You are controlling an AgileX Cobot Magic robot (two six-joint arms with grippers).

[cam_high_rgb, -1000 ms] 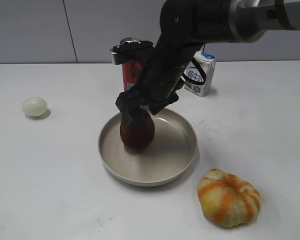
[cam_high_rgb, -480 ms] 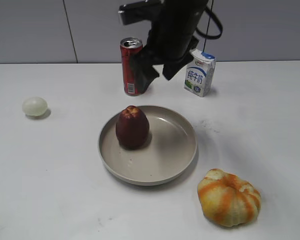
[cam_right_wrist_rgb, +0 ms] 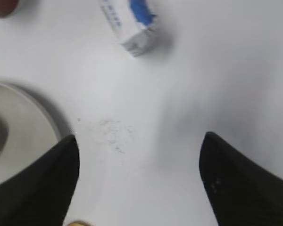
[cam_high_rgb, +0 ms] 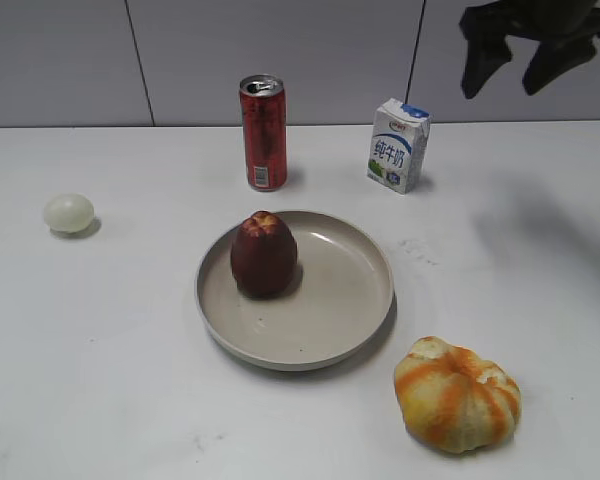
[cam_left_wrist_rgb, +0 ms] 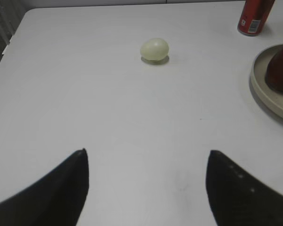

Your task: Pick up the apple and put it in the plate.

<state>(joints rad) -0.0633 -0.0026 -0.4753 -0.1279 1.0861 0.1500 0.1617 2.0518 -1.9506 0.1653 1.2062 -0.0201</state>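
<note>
Two grippers are mine, and neither is grasping anything. Largest first: the white counter [cam_high_rgb: 100,330] is carrying everything, and I am looking across it from chest height. Near its middle the plate [cam_high_rgb: 352,318] is lying flat, beige and shallow with a raised rim. The apple [cam_high_rgb: 264,254] is standing upright inside the plate at about ten o'clock of its floor, close to the rim, its yellowish dimpled top facing up, so I am judging the placing as done.

My right gripper [cam_high_rgb: 528,52] is hanging high at the counter's two o'clock, well apart from the plate, jaws spread and empty. My left gripper [cam_left_wrist_rgb: 146,188] is hovering over bare counter, also spread wide with nothing between its jaws.

I am reckoning the apple firm and fairly heavy for its size, with smooth waxy skin that could slip and bruise under a hard squeeze. Being tall and tapered, it is best taken across its widest belly, below the shoulder, jaws straddling from above.

A ribbed pumpkin [cam_high_rgb: 458,394] is sitting at five o'clock of the plate, a red can [cam_high_rgb: 263,132] at twelve, a milk carton [cam_high_rgb: 398,145] at one, and a pale egg [cam_high_rgb: 68,213] at nine.
</note>
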